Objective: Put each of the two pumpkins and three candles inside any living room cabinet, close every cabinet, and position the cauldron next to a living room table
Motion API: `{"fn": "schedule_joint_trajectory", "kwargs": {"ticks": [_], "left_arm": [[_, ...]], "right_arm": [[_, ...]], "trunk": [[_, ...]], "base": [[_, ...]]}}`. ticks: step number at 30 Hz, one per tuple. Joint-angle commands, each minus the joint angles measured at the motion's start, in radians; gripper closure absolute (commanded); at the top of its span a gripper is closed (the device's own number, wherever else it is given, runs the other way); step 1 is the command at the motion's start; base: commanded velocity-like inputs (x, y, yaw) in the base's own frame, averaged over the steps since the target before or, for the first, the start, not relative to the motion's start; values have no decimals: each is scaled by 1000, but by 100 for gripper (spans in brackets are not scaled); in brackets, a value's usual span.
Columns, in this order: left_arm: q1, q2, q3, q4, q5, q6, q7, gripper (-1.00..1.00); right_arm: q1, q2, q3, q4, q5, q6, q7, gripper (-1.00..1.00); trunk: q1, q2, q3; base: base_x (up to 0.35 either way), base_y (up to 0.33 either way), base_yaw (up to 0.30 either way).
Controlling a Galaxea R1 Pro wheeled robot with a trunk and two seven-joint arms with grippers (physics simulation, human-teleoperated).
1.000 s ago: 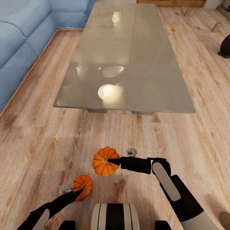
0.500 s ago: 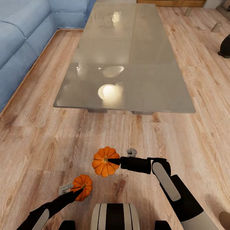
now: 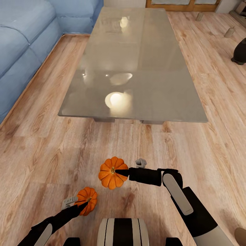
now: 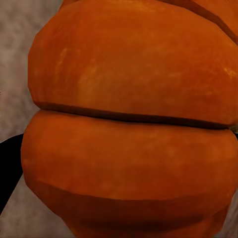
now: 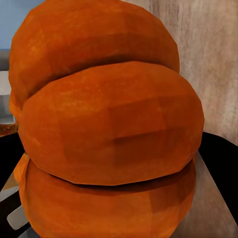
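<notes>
The right gripper (image 3: 120, 172) is closed on a pumpkin (image 3: 111, 173), with its dark fingers pinched at the stem on top. The left gripper (image 3: 85, 203) is closed on a second pumpkin (image 3: 87, 200) the same way. Both pumpkins are held up above the wooden floor (image 3: 44, 150), in front of the near short edge of the long grey table (image 3: 136, 68). The right one is nearer that edge, and the left one is lower down by the robot's body.

In the left wrist view, the orange ribs of the second pumpkin (image 4: 129, 124) sit very close to the camera, with a black bit of finger at one side. In the right wrist view, the other pumpkin (image 5: 106, 129) looks just as big, with some wooden floor behind it.

The head view also shows the room. A blue sofa (image 3: 24, 44) runs along the left long side of the table. On the floor past the far right corner of the table stand two small candles (image 3: 199, 16) (image 3: 229, 32). A black cauldron (image 3: 240, 53) sits near them at the right edge of the picture.
</notes>
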Motion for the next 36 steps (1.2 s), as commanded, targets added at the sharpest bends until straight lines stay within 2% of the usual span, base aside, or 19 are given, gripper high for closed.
{"fn": "schedule_joint_trajectory", "kwargs": {"ticks": [1,15,20,23,26,31,34,35,36], "left_arm": [[0,1,-2,-1,10,8,1,100],[0,9,-1,-18,13,12,-2,100],[0,31,2,-75,24,35,-5,100],[0,53,2,-137,27,132,-6,100],[0,67,5,-259,25,315,-5,100],[1,71,5,-337,22,445,-4,100],[1,73,6,-409,18,546,-4,100],[1,74,11,-449,19,601,-4,100],[1,75,16,-460,19,618,-4,100]], "right_arm": [[0,0,0,0,8,2,8,100],[-1,0,-1,11,7,1,8,100],[-1,0,-2,29,7,0,9,100],[-1,-2,-4,31,8,0,8,100],[0,-3,-5,43,7,0,9,100],[-1,-1,-7,80,5,0,10,100],[-1,-1,-8,88,3,0,10,100],[0,-1,-8,90,1,0,10,100],[0,0,-8,90,1,0,10,100]], "trunk": [[0,0,-1],[-6,3,50],[-8,4,69],[-10,5,81],[-11,5,88],[-11,5,88],[-11,5,88],[-11,5,92],[-11,6,96]], "base": [[0,0,0],[0,0,0],[0,0,0],[0,0,0],[0,0,0],[0,0,0],[0,0,0],[0,0,0],[0,0,0]]}}
